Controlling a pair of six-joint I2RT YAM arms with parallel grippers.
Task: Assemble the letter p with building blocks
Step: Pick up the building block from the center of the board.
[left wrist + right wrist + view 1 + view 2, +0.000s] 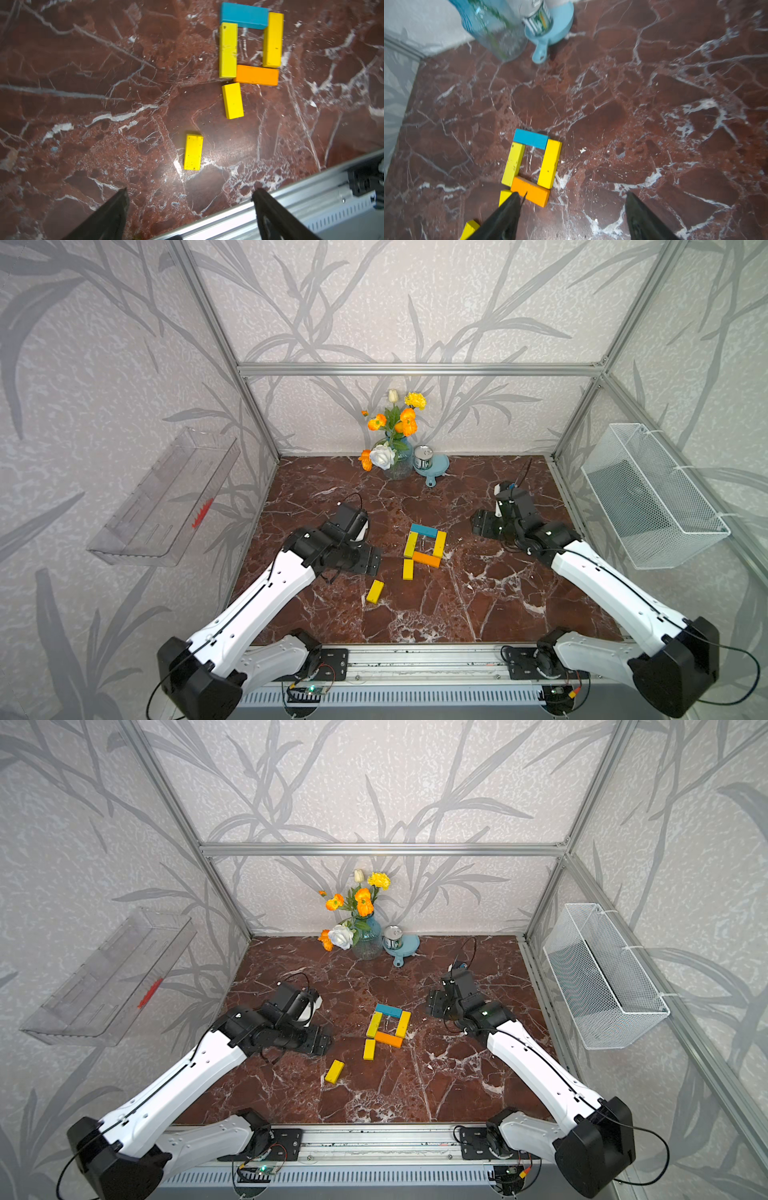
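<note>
- Red-brown marble tabletop [478,605] inside a frame with leaf-patterned walls; both arms reach in from the near edge.
- left gripper [190,193]: fingers spread wide, nothing between them, hanging over bare marble.
- right gripper [573,195]: fingers also spread, empty. In its wrist view one fingertip [513,200] overlaps the orange block's end; both top views show this gripper off to the right of the figure, not on it.
- Nearest the left gripper: loose yellow block [193,152], flat, alone, ahead of the finger gap and apart from both fingers.
- letter p [374,1024] sits mid-table between the two grippers.
- Loop: blue block [244,15] across the top; yellow side block [273,39] on the right, its upper end against the blue one; orange block [256,75] across the bottom, a little slanted, touching the side block's lower end.
- Stem: upper yellow block [228,49] closes the loop's left side, under the blue block's end and butting the orange one. Lower yellow block [232,100] follows just below, slightly tilted, with a thin gap to the upper block.
- Back wall: glass vase of flowers [397,460], tin can [423,457] on a blue handled dish [436,468]; blurred in the right wrist view.
- Walls: clear tray [166,497] on the left, white wire basket [652,497] on the right.
</note>
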